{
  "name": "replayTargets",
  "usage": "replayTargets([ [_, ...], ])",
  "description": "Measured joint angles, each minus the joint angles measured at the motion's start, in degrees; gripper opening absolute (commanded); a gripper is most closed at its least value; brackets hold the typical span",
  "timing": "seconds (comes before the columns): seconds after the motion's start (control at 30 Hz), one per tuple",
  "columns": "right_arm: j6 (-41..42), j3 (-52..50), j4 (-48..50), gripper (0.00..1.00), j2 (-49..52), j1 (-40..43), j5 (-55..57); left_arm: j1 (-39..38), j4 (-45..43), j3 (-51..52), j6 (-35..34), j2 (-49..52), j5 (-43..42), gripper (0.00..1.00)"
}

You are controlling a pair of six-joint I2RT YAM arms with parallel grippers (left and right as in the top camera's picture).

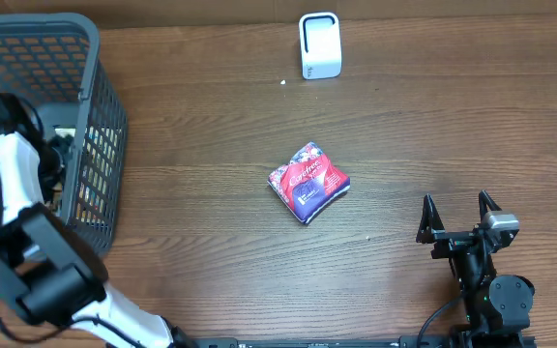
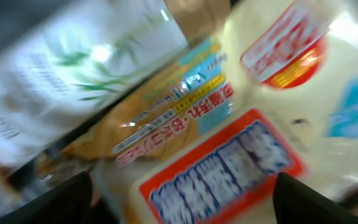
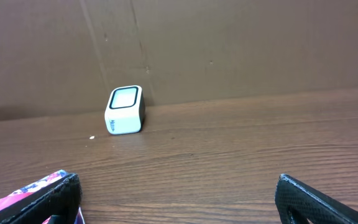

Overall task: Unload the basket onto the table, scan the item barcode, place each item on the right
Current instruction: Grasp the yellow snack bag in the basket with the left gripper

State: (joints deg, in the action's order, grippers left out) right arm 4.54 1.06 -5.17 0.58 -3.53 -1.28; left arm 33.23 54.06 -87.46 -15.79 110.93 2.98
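A red and purple pantyliner packet (image 1: 308, 181) lies flat in the middle of the table, and its corner (image 3: 23, 190) shows beside my right gripper's left finger. The white barcode scanner (image 1: 319, 44) (image 3: 124, 110) stands at the far edge. My left arm (image 1: 8, 164) reaches into the grey basket (image 1: 85, 58), and its gripper is visible from overhead. In the blurred left wrist view, the left gripper (image 2: 185, 202) is open, its fingers wide apart over a yellow package with a red-bordered label (image 2: 229, 162). My right gripper (image 1: 455, 199) (image 3: 179, 193) stands open and holds nothing, near the front right.
The basket holds several packages, including a white one with green leaf print (image 2: 73, 68) and an orange-brown one (image 2: 160, 118). The basket's mesh walls surround the left gripper. A brown wall (image 3: 229, 43) rises behind the scanner.
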Motion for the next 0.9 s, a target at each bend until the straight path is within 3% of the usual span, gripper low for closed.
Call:
replayTargets([
  [0.13, 0.0, 0.0, 0.0, 1.0, 0.0, 0.0, 0.0, -0.2, -0.3, 0.0, 5.8, 3.7, -2.5, 1.0],
  [0.33, 0.0, 0.0, 0.0, 1.0, 0.0, 0.0, 0.0, -0.6, -0.3, -1.1, 11.2, 6.3, -4.1, 1.0],
  [0.57, 0.0, 0.0, 0.0, 1.0, 0.0, 0.0, 0.0, -1.0, 2.5, -4.7, 12.2, 10.6, -3.4, 0.98],
  [0.6, 0.0, 0.0, 0.0, 1.0, 0.0, 0.0, 0.0, -1.0, 2.7, -4.9, 12.2, 10.9, -3.3, 0.85],
  [0.67, 0.0, 0.0, 0.0, 1.0, 0.0, 0.0, 0.0, -1.0, 3.1, -5.3, 12.2, 11.3, -3.1, 0.41],
  [0.7, 0.0, 0.0, 0.0, 1.0, 0.0, 0.0, 0.0, -1.0, 3.0, -5.4, 12.4, 11.5, -2.8, 0.51],
  [0.73, 0.0, 0.0, 0.0, 1.0, 0.0, 0.0, 0.0, -1.0, 3.0, -5.4, 12.4, 11.6, -2.1, 0.49],
  [0.77, 0.0, 0.0, 0.0, 1.0, 0.0, 0.0, 0.0, -1.1, 3.0, -5.5, 12.5, 11.7, -1.8, 0.43],
  [0.8, 0.0, 0.0, 0.0, 1.0, 0.0, 0.0, 0.0, -1.4, 3.0, -5.6, 12.3, 11.8, -1.3, 0.07],
  [0.9, 0.0, 0.0, 0.0, 1.0, 0.0, 0.0, 0.0, -1.8, 3.0, -5.6, 12.2, 11.8, -0.9, 0.04],
])
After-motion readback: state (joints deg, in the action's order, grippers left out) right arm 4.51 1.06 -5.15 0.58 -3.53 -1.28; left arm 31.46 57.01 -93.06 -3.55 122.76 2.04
